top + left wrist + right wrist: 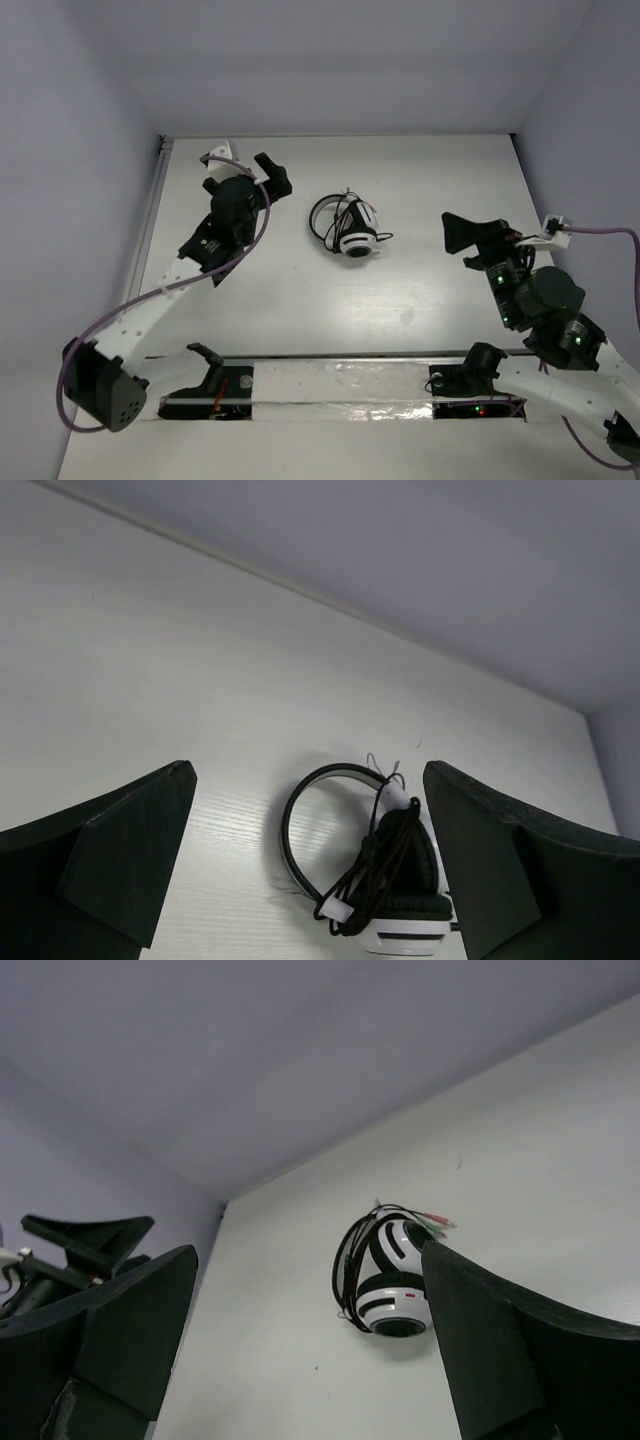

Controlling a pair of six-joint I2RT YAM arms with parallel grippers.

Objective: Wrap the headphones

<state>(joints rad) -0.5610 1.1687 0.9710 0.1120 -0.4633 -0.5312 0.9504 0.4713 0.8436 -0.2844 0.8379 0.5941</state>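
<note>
The headphones (354,233) lie folded near the middle of the table, white earcups stacked, with the thin black cable coiled round them. The left wrist view shows the headphones (404,942) low between my fingers, the cable bundled across the black ear pad. In the right wrist view the headphones (392,1303) rest on the table, two small plugs (436,1223) sticking out at the top. My left gripper (245,170) hovers left of them, open and empty (308,772). My right gripper (495,240) is to their right, also open and empty (308,1252).
Pale walls close the table (300,300) in at the back and on both sides. A shiny strip (340,385) runs along the near edge between the arm bases. Purple cables (100,330) trail along the arms. The left arm (80,1235) shows at the right wrist view's left edge.
</note>
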